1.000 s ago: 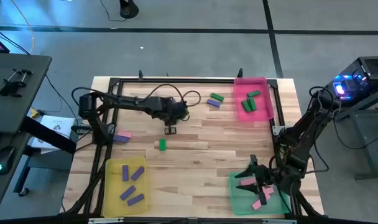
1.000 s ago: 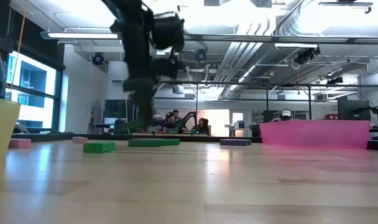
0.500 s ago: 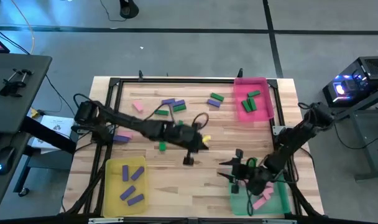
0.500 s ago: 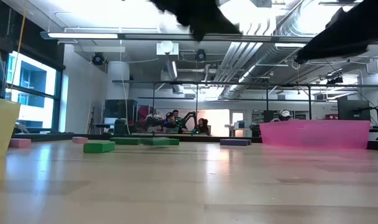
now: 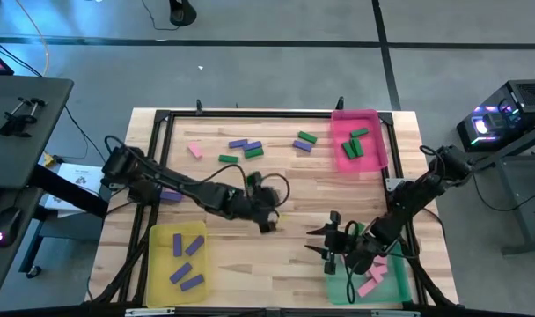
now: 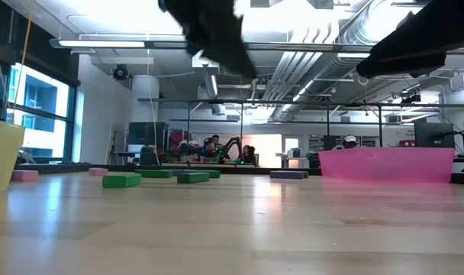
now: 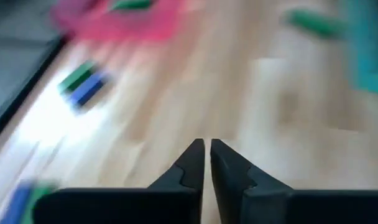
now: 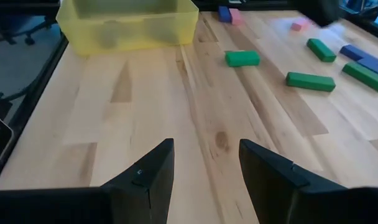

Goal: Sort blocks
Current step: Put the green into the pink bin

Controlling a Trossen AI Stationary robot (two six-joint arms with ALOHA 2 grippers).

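Observation:
Small green, pink and purple blocks lie flat on the wooden table, most toward its far side: a pink one [image 5: 194, 151], a purple one [image 5: 238, 143], green ones [image 5: 228, 158] and a green-purple pair [image 5: 304, 142]. My left gripper [image 5: 267, 225] hangs shut over the table's middle and holds nothing; its wrist view shows the closed fingertips [image 7: 207, 155] above bare wood. My right gripper [image 5: 327, 242] is open, just left of the green tray [image 5: 338, 280], over bare wood [image 8: 204, 162]. A green block [image 8: 242, 58] lies ahead of it.
The yellow tray [image 5: 178, 260] at the near left holds purple blocks. Pink blocks lie in the green tray at the near right. The pink tray [image 5: 357, 141] at the far right holds green blocks. A purple-pink pair [image 5: 169, 195] lies by the left arm. A black frame rims the table.
My left gripper has swept from the far middle of the table toward the near edge and a little right, uncovering the far-left blocks. My right gripper has moved left, from above the green tray out over the bare wood beside it. No block has moved.

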